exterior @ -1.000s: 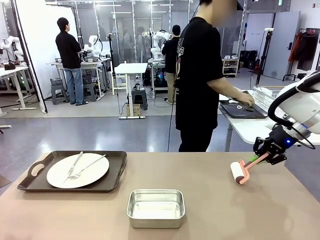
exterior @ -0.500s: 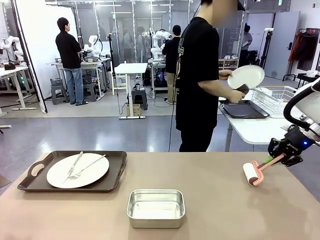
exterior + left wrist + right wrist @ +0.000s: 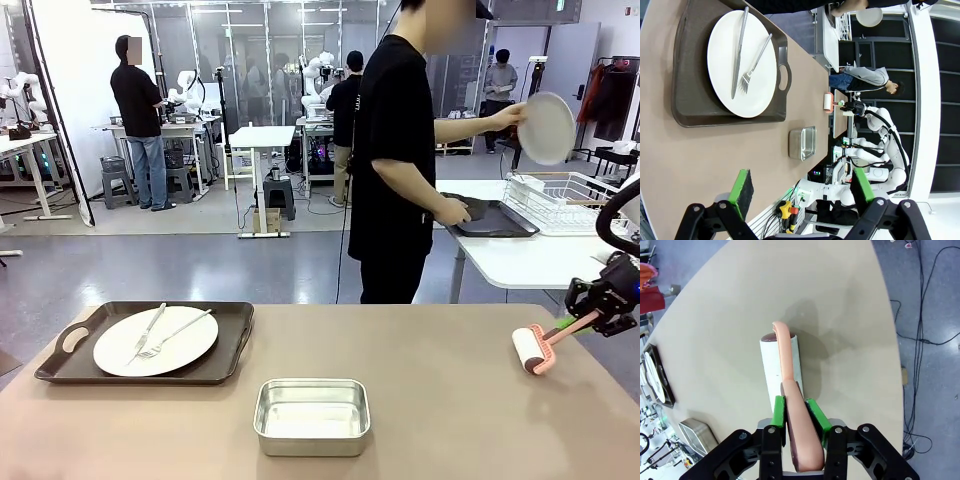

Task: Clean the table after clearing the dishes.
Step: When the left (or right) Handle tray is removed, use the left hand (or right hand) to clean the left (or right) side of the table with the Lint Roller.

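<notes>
right gripper (image 3: 796,412) clamps the pink lint roller (image 3: 530,350) resting on the table (image 3: 450,400) near its right edge, left gripper (image 3: 802,187) hangs open above the table, plate (image 3: 120,352) with cutlery on the tray (image 3: 226,345) far left

We count two plates: near plate (image 3: 120,352) at nine o'clock, raised plate (image 3: 547,128) at two o'clock. Two trays: near tray (image 3: 225,360), far tray (image 3: 495,222). One fork (image 3: 176,332), one knife (image 3: 150,328), one steel pan (image 3: 312,420), one lint roller (image 3: 530,350).

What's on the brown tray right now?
A white plate, with a knife and fork lying across it. The tray surface under the plate is hidden.
</notes>
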{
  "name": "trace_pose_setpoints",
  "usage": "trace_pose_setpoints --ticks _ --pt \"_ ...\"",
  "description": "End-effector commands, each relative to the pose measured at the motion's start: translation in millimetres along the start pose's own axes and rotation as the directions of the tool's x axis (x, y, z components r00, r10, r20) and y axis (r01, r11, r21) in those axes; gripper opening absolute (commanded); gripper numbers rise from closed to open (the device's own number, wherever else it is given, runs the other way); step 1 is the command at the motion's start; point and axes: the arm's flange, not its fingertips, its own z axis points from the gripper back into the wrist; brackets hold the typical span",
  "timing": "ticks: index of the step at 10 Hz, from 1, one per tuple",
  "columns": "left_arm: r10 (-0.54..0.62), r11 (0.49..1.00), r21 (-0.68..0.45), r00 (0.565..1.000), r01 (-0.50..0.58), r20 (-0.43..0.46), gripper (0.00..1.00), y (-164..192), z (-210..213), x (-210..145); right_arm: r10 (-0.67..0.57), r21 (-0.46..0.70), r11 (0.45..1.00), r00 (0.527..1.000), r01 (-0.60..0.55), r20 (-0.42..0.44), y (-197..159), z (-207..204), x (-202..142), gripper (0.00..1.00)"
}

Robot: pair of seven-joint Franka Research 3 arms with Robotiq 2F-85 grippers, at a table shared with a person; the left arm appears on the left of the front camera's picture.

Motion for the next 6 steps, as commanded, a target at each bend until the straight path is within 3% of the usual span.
trace_pose_setpoints --ticks 1,6 --pt "-0.001 1.000 -0.009 1.000 0.002 0.016 1.00 0 1 0 0.014 -0.053 0.999 0.999 -0.015 -0.030 -2 -3 -21 0.23" --pt "-0.001 1.000 -0.009 1.000 0.002 0.016 1.00 0 1 0 0.090 -0.110 0.990 0.996 -0.089 0.000 49 29 -61 0.23"
